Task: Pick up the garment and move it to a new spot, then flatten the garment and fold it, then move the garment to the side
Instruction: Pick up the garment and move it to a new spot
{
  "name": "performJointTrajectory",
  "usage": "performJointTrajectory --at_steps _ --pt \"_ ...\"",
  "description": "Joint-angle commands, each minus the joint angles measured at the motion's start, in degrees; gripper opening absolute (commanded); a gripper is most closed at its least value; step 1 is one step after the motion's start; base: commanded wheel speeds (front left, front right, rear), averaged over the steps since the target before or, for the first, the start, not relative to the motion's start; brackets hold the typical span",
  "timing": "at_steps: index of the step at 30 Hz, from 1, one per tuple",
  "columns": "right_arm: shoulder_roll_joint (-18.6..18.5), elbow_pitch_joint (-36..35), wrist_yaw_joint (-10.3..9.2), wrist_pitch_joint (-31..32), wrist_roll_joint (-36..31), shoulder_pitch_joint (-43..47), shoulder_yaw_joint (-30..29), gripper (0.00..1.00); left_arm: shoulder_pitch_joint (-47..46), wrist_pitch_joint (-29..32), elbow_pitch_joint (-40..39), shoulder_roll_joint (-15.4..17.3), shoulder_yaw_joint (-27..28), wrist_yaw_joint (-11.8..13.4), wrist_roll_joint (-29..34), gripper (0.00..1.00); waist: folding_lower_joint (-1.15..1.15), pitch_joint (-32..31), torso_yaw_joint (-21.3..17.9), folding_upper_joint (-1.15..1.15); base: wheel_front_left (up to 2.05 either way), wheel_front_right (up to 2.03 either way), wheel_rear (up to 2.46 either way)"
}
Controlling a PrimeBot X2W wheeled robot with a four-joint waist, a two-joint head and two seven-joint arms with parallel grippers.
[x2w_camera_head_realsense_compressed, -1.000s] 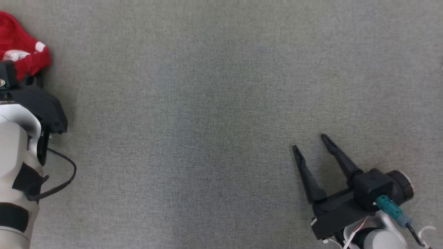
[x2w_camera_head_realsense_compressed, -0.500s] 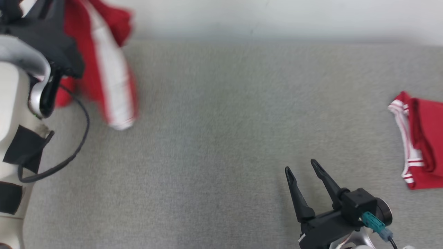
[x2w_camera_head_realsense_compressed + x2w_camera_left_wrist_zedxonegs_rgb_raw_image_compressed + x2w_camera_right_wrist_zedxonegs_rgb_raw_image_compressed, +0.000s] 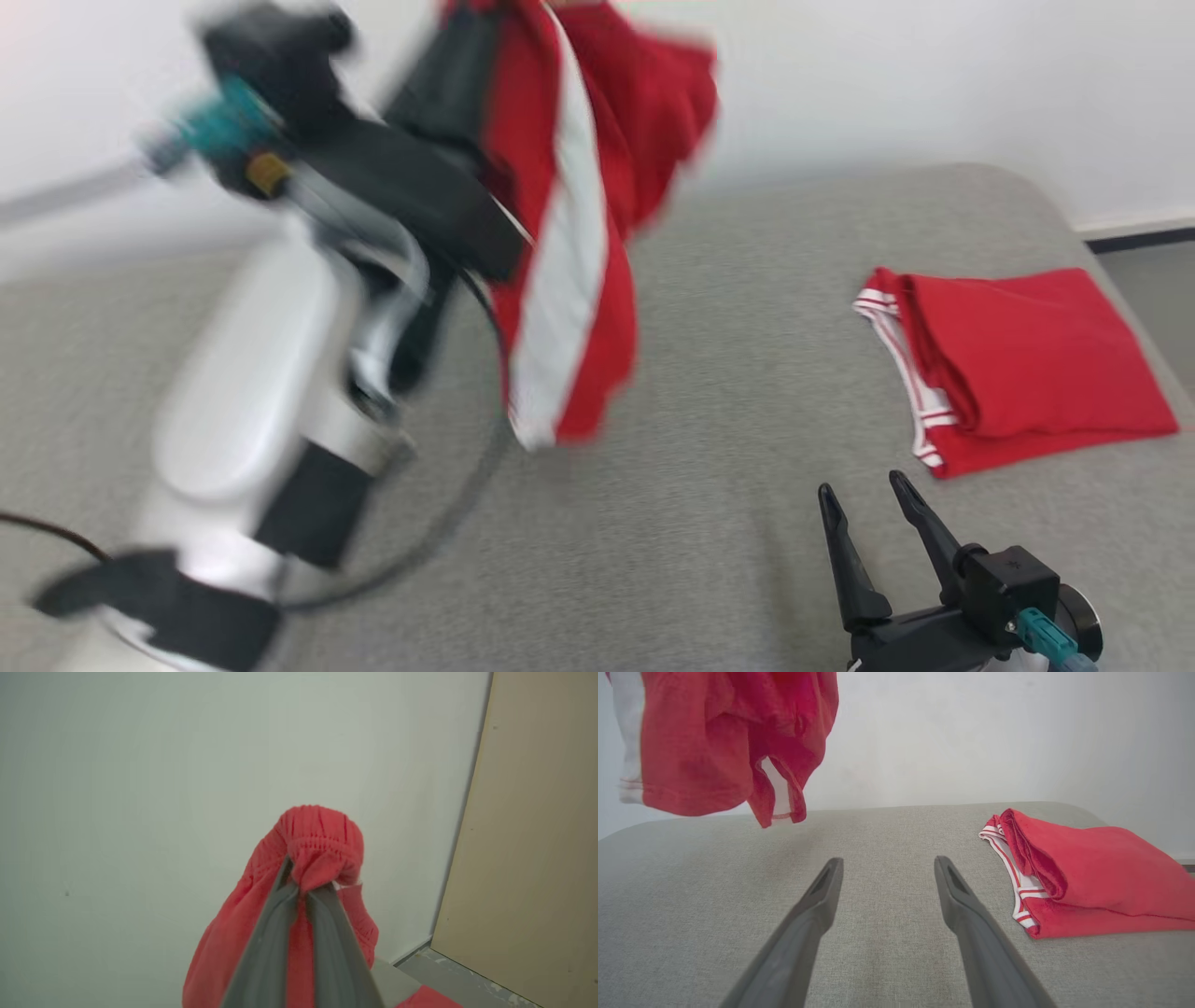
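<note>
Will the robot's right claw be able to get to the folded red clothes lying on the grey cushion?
Probably yes. The right claw is open, and the folded red clothes lie close by on its right on the grey cushion, with nothing between them.

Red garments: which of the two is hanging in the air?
The white-striped garment, pinched in the shut left gripper. The folded garment lies on the grey surface, at the robot's right.

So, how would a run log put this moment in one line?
left gripper: shut on hanging garment | right gripper: open, empty | folded garment: lying on grey surface
</note>
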Motion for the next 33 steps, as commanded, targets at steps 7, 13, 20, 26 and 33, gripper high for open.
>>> performJointTrajectory --at_steps 7,13,20,26,33 --pt "0.46 -1.26 -0.13 0.38 -0.62 0.13 0.63 1.00 11.47 -5.11 3.67 -4.13 -4.31 1.70 0.19 0.00 0.01 0.87 -2.97 0.01 0.00 0.00 0.00" --pt "0.45 -0.81 -0.13 0.91 -0.46 -0.85 2.21 1.00 17.99 -9.21 13.15 -5.43 -8.94 3.02 2.19 0.00 0.01 1.48 -1.05 0.01 0.00 0.00 0.00" --pt "-0.12 -0.92 -0.13 1.80 -0.72 -0.86 2.19 1.00 22.34 -10.01 22.99 -6.49 -12.92 2.00 0.75 1.00 0.01 -0.21 0.80 0.01 0.00 0.00 0.00" --pt "-0.86 -1.69 -0.13 1.72 -1.16 0.75 0.37 1.00 25.95 -14.48 20.15 -5.60 -9.98 4.30 0.41 1.00 0.01 -2.16 2.93 0.01 0.00 0.00 0.00" --pt "-1.12 -2.01 -0.13 0.07 -2.03 3.15 -2.22 1.00 39.58 -15.26 -0.68 -0.76 2.24 10.10 8.64 1.00 0.01 -4.29 6.17 0.01 0.00 0.00 0.00"
